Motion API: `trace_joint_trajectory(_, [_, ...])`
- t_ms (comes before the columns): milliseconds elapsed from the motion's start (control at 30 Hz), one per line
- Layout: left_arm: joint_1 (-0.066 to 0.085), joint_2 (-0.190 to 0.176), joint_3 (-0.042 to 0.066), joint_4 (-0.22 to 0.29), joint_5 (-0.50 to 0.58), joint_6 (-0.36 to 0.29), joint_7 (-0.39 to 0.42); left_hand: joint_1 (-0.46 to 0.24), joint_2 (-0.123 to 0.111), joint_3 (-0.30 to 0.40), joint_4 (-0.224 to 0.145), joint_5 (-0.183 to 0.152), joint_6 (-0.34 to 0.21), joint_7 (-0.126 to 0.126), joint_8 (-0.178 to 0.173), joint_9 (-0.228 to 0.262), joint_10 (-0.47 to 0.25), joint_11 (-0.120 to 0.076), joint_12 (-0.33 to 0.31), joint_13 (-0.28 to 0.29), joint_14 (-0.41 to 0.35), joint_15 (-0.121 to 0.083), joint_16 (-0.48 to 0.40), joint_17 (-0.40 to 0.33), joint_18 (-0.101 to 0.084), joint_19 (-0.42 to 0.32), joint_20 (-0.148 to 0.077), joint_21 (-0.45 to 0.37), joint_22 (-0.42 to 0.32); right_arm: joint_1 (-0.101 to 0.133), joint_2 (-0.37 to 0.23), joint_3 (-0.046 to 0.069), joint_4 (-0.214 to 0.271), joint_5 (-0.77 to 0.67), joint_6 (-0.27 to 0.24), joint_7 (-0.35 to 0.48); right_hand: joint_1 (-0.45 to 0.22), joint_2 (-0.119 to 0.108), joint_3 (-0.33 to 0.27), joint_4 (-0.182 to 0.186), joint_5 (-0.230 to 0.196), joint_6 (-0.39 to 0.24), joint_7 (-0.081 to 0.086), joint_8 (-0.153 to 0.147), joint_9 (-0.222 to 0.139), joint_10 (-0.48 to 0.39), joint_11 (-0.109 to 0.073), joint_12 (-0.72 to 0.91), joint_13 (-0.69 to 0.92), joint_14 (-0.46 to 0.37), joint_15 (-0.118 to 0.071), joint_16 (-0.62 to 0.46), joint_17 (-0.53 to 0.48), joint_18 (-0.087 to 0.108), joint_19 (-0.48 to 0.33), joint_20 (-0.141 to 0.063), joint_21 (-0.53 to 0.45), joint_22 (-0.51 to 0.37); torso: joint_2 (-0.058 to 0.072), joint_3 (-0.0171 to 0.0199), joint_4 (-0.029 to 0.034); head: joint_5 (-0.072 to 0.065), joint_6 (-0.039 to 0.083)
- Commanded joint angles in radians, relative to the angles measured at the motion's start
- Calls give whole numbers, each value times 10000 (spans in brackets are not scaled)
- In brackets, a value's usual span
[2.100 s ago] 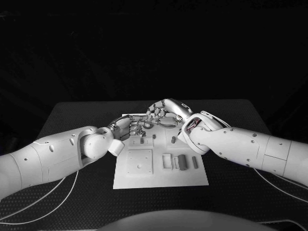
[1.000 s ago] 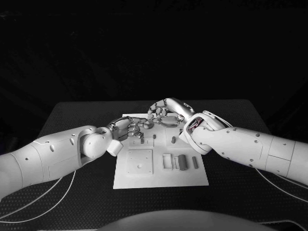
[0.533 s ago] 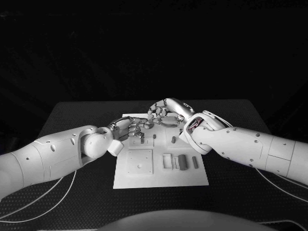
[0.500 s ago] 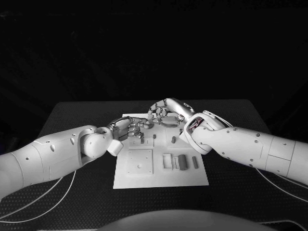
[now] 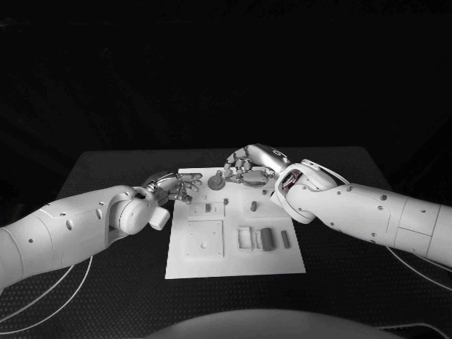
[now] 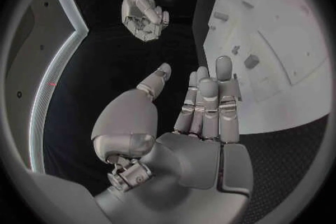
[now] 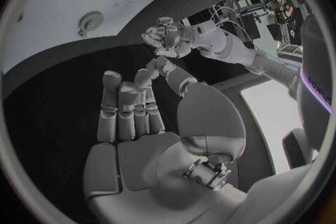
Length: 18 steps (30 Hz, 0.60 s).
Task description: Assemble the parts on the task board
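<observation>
From the head camera, we see the white rectangular task board (image 5: 236,244) lying in the middle of the black desk (image 5: 114,169), with small grey parts (image 5: 270,238) in its near half. The silver left hand (image 5: 175,185) hovers at the board's far left edge, the silver right hand (image 5: 248,168) over its far edge beside a round grey gear-like part (image 5: 217,181); whether either touches anything, we cannot tell here.

At the left wrist, we find the left hand (image 6: 196,117) with its fingers (image 6: 223,81) straight, side by side, the thumb apart, holding nothing, the board (image 6: 280,56) just beyond them.

At the right wrist, the right hand (image 7: 140,123) is likewise empty, fingers (image 7: 112,95) extended over the dark desk, the board (image 7: 63,28) with its gear part (image 7: 90,22) lying beyond.
</observation>
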Motion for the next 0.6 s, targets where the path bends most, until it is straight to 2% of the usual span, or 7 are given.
trace_joint_trajectory(33, [65, -29, 9, 321, -1421, -492, -463, -73, -73, -210, -94, 22, 122, -65, 277, 93, 31, -146, 259, 84, 60, -71, 17, -36, 235, 142, -54, -69, 46, 29, 56, 5, -68, -1293, 865, -1181, -63, -198, -5, 14, 22, 273, 206, 2, 33, 72, 26, -79, -20, 26, -33, -29, -1, 123, 97, -3, 49, 127, 0, -4, 11, -19, 10])
trace_joint_trajectory(133, [177, -111, 9, 696, -1866, -412, -665, -194, -126, -366, -131, 25, 57, -70, 407, 119, -37, -146, 375, 102, 85, -98, 35, -63, 213, 187, -84, -96, 33, 38, 94, 6, -50, -1625, 1057, -1577, -129, -441, -15, 28, 26, 260, 216, -20, 19, 65, 37, -95, -19, 39, -24, -44, -1, 123, 115, -12, 38, 111, -1, 0, 11, -23, 21])
trace_joint_trajectory(200, [327, -141, 9, 954, -2149, -347, -780, -266, -174, -453, -155, 26, -8, -65, 470, 122, -97, -145, 426, 99, 95, -98, 51, -76, 203, 211, -104, -114, 27, 46, 121, 6, -26, -1931, 1013, -1778, -221, -675, -44, 68, 25, 84, 267, -129, -28, 83, 74, -34, 30, 85, 7, -4, 26, 123, 165, -25, 56, 110, 0, 11, 4, -18, 32])
trace_joint_trajectory(333, [556, -184, 9, 1299, -2684, -633, -969, -299, -200, -499, -174, 27, -46, -62, 518, 121, -137, -145, 462, 94, 102, -96, 68, -83, 197, 228, -118, -124, 28, 81, 184, 7, -2, -2304, 936, -2073, -266, -827, -43, 99, 24, 173, 232, -98, -9, 185, 39, 417, 327, 237, -19, 286, 192, 123, 318, -105, 220, 176, 2, 17, 5, -21, 50])
trace_joint_trajectory(433, [708, -199, 9, 1512, -2910, -1010, -1079, -318, -198, -514, -173, 28, -44, -70, 568, 126, -135, -151, 505, 96, 111, -102, 83, -87, 195, 247, -128, -128, 30, 139, 257, 8, 0, -2926, 1155, -2430, -269, -903, -27, 99, 24, 248, 212, -64, 12, 164, 13, 605, 456, 263, -37, 407, 266, 123, 348, -138, 283, 191, 4, 23, 2, -24, 59])
trace_joint_trajectory(500, [760, -242, 9, 1710, -2914, -1428, -1223, -322, -174, -508, -163, 30, -42, -81, 613, 128, -119, -164, 551, 98, 121, -114, 93, -93, 192, 264, -137, -135, 29, 166, 334, 9, -29, -3427, 1370, -2545, -223, -940, 5, 75, 27, 290, 191, -45, 25, 148, 0, 688, 512, 271, -51, 454, 295, 123, 362, -160, 315, 194, 3, 25, -3, -37, 72])
trace_joint_trajectory(600, [800, -227, 9, 1819, -2918, -1723, -1431, -356, -123, -473, -95, 32, -16, -108, 694, 125, -85, -193, 626, 93, 149, -143, 110, -108, 186, 303, -157, -146, 26, 189, 382, 9, -25, -3582, 1517, -2623, -245, -984, 13, 101, 25, 329, 182, -26, 36, 134, -7, 726, 536, 272, -54, 472, 306, 123, 366, -165, 330, 192, 4, 25, -6, -54, 85])
